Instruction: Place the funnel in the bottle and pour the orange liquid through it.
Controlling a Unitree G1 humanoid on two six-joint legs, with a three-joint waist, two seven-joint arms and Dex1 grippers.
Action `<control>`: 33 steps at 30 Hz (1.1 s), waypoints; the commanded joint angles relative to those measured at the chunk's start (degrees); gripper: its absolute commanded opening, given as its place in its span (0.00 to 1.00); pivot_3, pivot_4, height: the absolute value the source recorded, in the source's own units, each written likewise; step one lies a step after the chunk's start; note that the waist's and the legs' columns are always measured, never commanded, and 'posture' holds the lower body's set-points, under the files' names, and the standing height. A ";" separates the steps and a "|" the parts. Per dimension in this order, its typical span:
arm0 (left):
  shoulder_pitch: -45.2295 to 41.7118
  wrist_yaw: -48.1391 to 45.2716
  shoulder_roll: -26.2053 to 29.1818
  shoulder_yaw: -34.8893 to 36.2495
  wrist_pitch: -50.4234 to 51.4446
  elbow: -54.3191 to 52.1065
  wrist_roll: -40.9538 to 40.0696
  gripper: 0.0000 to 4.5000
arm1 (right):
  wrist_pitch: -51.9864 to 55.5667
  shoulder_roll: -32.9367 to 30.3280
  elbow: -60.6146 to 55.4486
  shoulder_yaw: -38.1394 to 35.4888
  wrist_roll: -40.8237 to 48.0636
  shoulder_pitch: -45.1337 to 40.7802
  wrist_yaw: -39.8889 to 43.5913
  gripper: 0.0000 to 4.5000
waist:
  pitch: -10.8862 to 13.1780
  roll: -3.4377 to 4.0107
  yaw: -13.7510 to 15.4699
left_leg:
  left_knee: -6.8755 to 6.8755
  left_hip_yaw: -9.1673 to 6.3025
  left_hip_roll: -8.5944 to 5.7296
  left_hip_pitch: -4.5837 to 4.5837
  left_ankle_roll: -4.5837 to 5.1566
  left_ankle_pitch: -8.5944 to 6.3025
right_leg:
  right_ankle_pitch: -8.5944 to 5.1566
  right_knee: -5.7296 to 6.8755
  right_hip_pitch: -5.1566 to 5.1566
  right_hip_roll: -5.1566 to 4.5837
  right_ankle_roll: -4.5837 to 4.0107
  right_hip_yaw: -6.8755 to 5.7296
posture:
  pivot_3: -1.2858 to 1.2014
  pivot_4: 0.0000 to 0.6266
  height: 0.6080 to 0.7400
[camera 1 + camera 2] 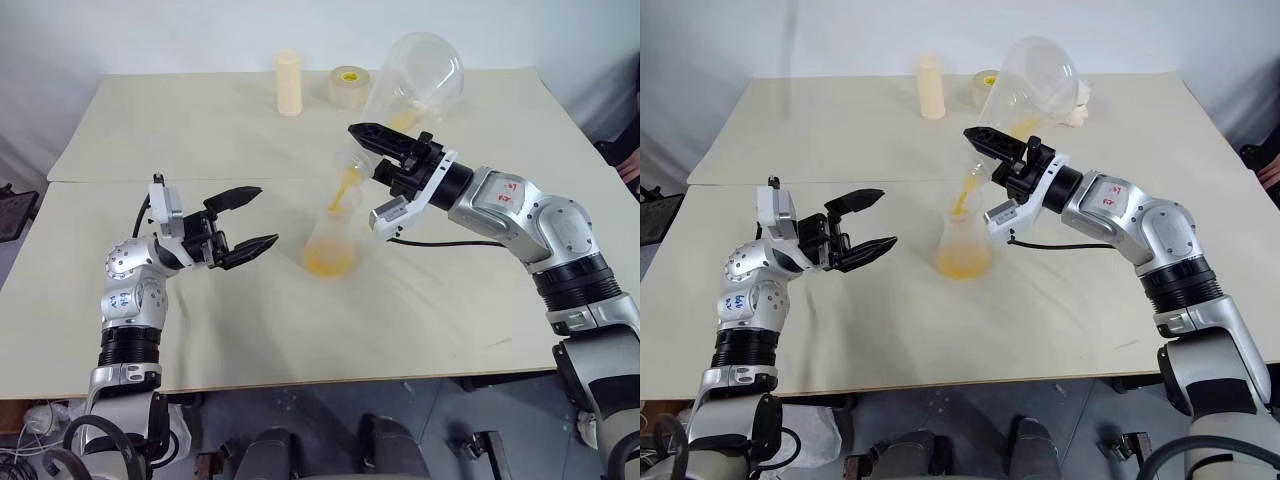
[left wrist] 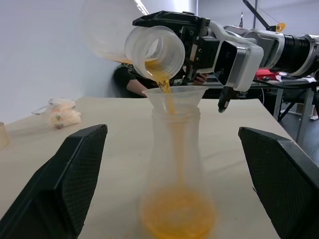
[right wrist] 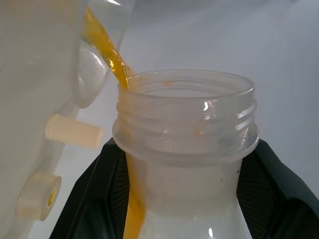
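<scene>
The right pincer [image 1: 372,139] is pinching the neck of the big round-bellied flask [image 1: 415,85], tipping it so the orange liquid [image 2: 167,97] is streaming out of its mouth & into the funnel [image 2: 174,96]. The funnel is sitting in the neck of the bottle [image 1: 330,240], which is standing upright mid-surface [image 1: 200,120], w/ an orange pool already gathering at its bottom. The left pincer [image 1: 248,218] is hanging spread wide just beside the bottle, not touching it.

Risks, as I'm judging it:
- Nothing is steadying the bottle. If the flask lip bumps the funnel rim, funnel could tilt or pop out, maybe taking the bottle over w/ it.
- Stream is landing near one side of the funnel, not dead centre. A bit more tilt or a wrist drift & it's going over the rim onto the surface.
- Narrow stem: pouring faster than it drains could be backing liquid up to the brim.
- Grip is on a smooth neck w/ the heavy belly hanging out; flask could be rotating in the pincer, surging the flow.

The cream cylinder [image 1: 289,83] & tape roll [image 1: 348,86] are sitting well apart at the far side, out of harm's way.
</scene>
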 commanded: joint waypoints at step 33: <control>0.00 -0.28 -0.98 -0.08 2.10 -1.89 -1.13 1.00 | -2.80 -2.59 -1.13 1.64 -3.87 -4.74 -4.91 0.54 | 0.00 0.00 -0.07 | 0.00 0.00 0.01 0.00 0.00 0.00 | 0.00 0.03 -0.01 -0.01 0.00 0.01 | 0.52 0.24 1.00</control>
